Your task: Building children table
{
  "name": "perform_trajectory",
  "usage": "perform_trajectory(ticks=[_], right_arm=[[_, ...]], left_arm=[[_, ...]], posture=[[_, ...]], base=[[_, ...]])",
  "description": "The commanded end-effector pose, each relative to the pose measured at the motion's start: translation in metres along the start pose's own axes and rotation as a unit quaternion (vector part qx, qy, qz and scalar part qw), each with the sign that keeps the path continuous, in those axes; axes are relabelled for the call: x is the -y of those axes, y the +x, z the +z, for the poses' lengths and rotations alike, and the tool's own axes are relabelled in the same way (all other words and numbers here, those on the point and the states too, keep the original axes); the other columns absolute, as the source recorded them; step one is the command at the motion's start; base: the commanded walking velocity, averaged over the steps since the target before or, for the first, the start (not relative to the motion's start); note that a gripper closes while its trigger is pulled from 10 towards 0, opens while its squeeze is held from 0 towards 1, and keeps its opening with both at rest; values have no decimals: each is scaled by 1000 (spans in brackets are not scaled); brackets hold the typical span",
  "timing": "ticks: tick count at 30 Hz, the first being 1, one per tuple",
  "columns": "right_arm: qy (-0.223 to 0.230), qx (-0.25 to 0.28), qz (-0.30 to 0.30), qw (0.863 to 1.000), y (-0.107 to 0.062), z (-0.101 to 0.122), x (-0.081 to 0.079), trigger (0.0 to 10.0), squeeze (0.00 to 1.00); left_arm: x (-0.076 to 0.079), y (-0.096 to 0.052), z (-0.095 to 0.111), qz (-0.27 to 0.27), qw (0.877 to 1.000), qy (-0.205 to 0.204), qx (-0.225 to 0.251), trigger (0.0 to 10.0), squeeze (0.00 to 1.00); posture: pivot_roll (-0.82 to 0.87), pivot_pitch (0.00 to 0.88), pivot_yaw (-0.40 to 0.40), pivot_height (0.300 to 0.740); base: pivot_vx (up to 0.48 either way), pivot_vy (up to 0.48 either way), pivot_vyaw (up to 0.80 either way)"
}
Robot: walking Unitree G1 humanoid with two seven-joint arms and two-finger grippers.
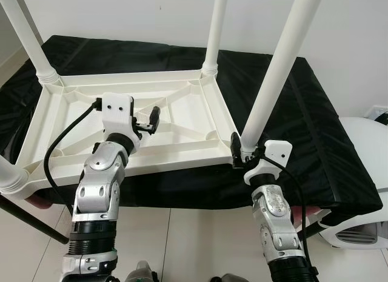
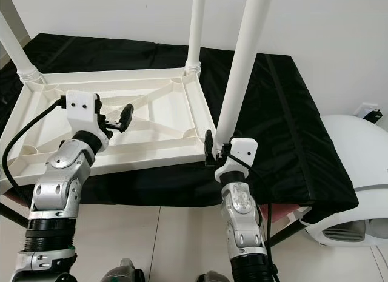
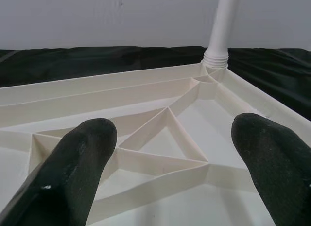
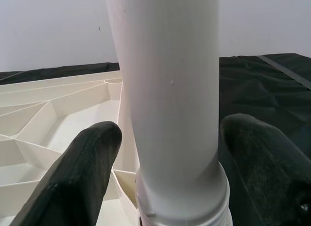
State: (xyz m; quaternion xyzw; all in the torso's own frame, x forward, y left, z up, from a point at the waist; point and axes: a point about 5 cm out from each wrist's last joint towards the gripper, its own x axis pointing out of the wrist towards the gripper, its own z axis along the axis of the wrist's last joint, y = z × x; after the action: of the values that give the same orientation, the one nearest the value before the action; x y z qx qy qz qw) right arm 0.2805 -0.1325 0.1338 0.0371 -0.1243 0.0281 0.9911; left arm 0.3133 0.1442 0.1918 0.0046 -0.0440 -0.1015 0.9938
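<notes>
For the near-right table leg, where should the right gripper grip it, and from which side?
Low on the leg, just above its threaded collar, coming level from the robot's side. The leg is a smooth upright tube, so the right gripper straddles it with a finger on either side.

Plain indoor room, prob. a home or a bare test space, can't tell which. White walls [image 1: 151, 15] w/ no decor, pale tiled floor [image 1: 182, 239] w/ grout lines. Desk covered in black cloth [image 1: 315, 130] pushed against the wall. On it an upside-down white plastic kids' table top [image 1: 182, 112] w/ ribbed underside & white legs [image 1: 276, 76] sticking up. White rounded appliance [image 1: 364, 173] on the floor at the right; wall socket [image 1: 381, 114] above it
</notes>
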Motion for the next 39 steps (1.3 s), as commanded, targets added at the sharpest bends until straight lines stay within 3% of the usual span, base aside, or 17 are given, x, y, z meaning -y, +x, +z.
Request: perform_trajectory(ticks=[1, 39], right_arm=[[4, 0, -3, 1000, 0, -2, 0, 10000, 0], [4, 0, -3, 1000, 0, -2, 0, 10000, 0]], left_arm=[[2, -2, -3, -8, 1000, 3, -9, 10000, 0], [2, -2, -3, -8, 1000, 3, -9, 10000, 0]], posture=[[21, 36, 37, 740], [21, 36, 37, 740]], base=[[0, 0, 0], [0, 0, 0]])
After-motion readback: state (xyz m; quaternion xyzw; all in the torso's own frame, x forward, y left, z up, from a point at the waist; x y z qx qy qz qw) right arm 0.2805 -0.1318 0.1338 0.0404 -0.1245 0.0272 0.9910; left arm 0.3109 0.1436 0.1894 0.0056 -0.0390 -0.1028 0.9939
